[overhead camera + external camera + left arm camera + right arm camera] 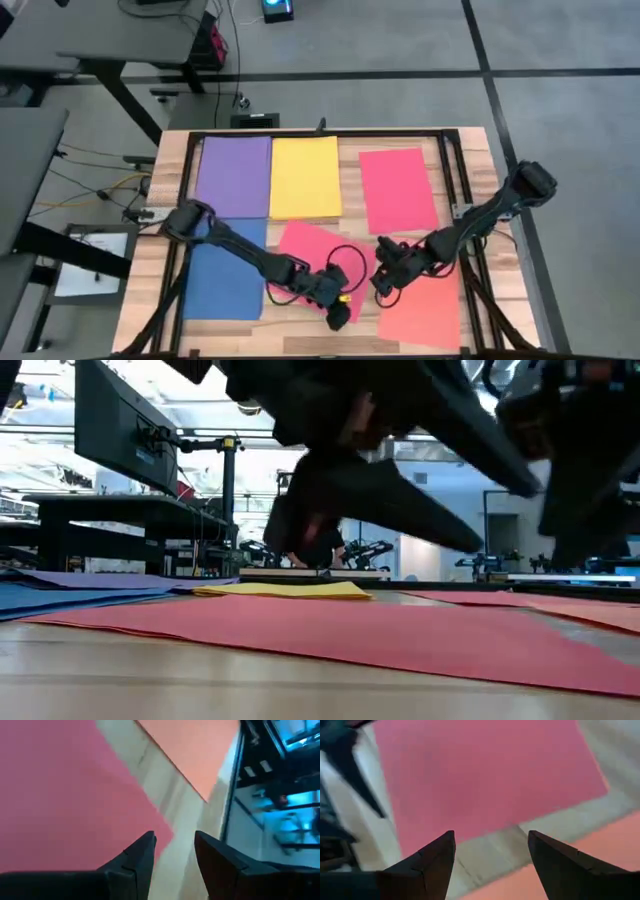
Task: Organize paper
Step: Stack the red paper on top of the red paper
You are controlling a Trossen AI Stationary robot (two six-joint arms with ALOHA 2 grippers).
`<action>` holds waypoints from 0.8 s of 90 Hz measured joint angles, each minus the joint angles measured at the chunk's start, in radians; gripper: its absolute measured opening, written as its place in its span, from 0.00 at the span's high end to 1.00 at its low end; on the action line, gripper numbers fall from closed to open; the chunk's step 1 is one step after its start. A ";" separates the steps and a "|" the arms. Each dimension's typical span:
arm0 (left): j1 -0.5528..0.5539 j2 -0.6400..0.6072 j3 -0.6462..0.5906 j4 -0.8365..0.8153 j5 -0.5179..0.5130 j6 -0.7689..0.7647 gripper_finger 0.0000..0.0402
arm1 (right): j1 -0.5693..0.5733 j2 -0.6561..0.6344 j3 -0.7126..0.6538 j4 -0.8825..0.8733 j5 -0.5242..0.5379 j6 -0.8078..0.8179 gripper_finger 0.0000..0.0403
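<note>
Wide wooden table [460, 150] under the overhead camera, and the paper is spread right across it: purple sheet [235, 176] and yellow sheet [305, 177] side by side along the far edge, a red-pink sheet [398, 188] a little apart to their right. Nearer the front, the blue sheet [225, 270] lies on the left, the orange-coral sheet [425, 305] on the right, and between them a second red-pink sheet [315, 260] sits skewed, plainly out of line with the rest.

Both arms are down over that crooked sheet. The left gripper [338, 305] hangs at its near corner, fingers parted with nothing between them; its wrist camera shows that corner just ahead. The right gripper [383, 283] hovers at the gap between the skewed sheet and the coral one, jaws spread wide, empty too.

These sheets look feather-light, limp and flat to the wood, so I'd say a pinch from above finds little. Best bet: press down on a corner or edge and slide.
</note>
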 joint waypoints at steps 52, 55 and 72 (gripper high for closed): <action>-0.072 0.023 0.002 -0.216 0.089 0.065 0.69 | -0.153 -0.016 0.000 -0.134 -0.019 -0.561 0.41; -0.072 0.023 0.001 -0.216 0.089 0.053 0.69 | -0.150 -0.003 0.000 -0.132 -0.019 -0.561 0.41; -0.071 0.024 0.001 -0.217 0.088 0.032 0.69 | -0.135 0.057 0.000 -0.130 -0.055 -0.524 0.41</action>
